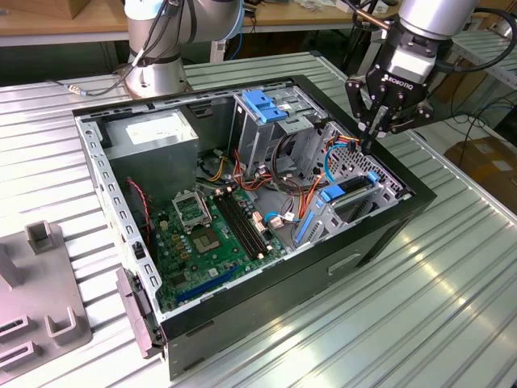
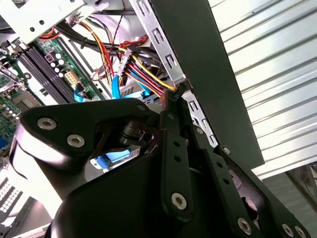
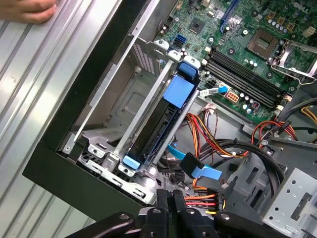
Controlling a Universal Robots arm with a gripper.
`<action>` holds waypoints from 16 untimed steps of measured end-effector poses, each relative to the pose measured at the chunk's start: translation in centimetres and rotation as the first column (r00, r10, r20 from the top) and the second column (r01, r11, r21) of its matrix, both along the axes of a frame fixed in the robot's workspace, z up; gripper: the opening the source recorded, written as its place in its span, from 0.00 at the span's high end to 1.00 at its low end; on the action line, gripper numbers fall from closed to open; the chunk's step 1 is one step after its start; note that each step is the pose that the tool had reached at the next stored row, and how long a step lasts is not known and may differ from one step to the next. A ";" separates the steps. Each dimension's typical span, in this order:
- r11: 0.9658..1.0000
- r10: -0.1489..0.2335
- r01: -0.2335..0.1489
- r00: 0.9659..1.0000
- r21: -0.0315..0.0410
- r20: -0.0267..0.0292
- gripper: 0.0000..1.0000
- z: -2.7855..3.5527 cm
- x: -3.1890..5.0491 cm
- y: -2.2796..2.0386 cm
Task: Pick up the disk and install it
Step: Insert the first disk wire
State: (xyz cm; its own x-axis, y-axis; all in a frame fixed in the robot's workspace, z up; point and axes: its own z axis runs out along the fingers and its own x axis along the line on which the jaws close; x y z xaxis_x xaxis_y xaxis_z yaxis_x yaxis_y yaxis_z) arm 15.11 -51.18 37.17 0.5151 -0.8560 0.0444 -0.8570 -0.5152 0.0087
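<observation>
In the exterior view, an open black computer case lies on its side on a desk of ribbed, shiny metal slats. The disk, edged in blue plastic, already sits in a bay at the case's corner toward the exterior view's right, just inside the black rim; its long axis runs along that side wall. The gripper hangs just above that corner, its black fingers drawn close together and holding a cable. A green circuit board covers the case floor, a grey metal box with a white sticker fills the far corner, and a blue plastic bracket tops the drive cage. Grey metal fixtures stand on the desk at the exterior view's left. Wooden benches and a cardboard box line the room behind.

In the second wrist view, the gripper's black linkages crowd the foreground, above a bundle of red, yellow and black wires and a perforated steel rail.

In the first wrist view, the disk lies seated between two silver rails, dark body framed by blue tabs at both ends, its length parallel to the case's black wall. A person's hand rests on the desk slats.
</observation>
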 end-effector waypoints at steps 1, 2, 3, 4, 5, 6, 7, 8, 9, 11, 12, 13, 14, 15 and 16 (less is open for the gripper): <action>1.000 -0.004 0.004 1.000 0.000 0.000 0.84 0.00 -0.01 0.00; 1.000 -0.013 0.013 1.000 0.000 0.000 0.84 -0.01 -0.02 0.00; 1.000 -0.022 0.022 1.000 0.000 0.000 0.84 -0.03 -0.02 0.01; 1.000 -0.032 0.032 1.000 0.000 0.000 0.84 -0.05 -0.02 0.00; 0.999 -0.040 0.040 0.999 0.000 0.000 0.84 -0.07 -0.01 0.00; 0.999 -0.050 0.050 0.999 0.000 0.000 0.84 -0.10 -0.01 0.00; 0.998 -0.059 0.059 0.998 0.000 0.000 0.84 -0.12 -0.01 0.00; 0.998 -0.067 0.067 0.998 0.000 0.000 0.84 -0.14 -0.01 0.00; 0.997 -0.077 0.077 0.997 -0.001 0.000 0.84 -0.15 -0.01 0.00; 0.996 -0.085 0.085 0.996 -0.001 0.000 0.84 -0.16 -0.04 0.00; 0.996 -0.087 0.087 0.996 -0.001 0.000 0.84 -0.18 -0.09 0.00; 0.996 -0.092 0.092 0.996 -0.001 0.000 0.84 -0.19 -0.15 0.00; 0.995 -0.099 0.099 0.995 -0.001 0.000 0.84 -0.18 -0.25 0.00; 0.995 -0.102 0.102 0.995 -0.002 0.000 0.84 -0.18 -0.55 0.00; 0.995 -0.102 0.102 0.995 -0.001 0.000 0.84 -0.19 -0.70 0.00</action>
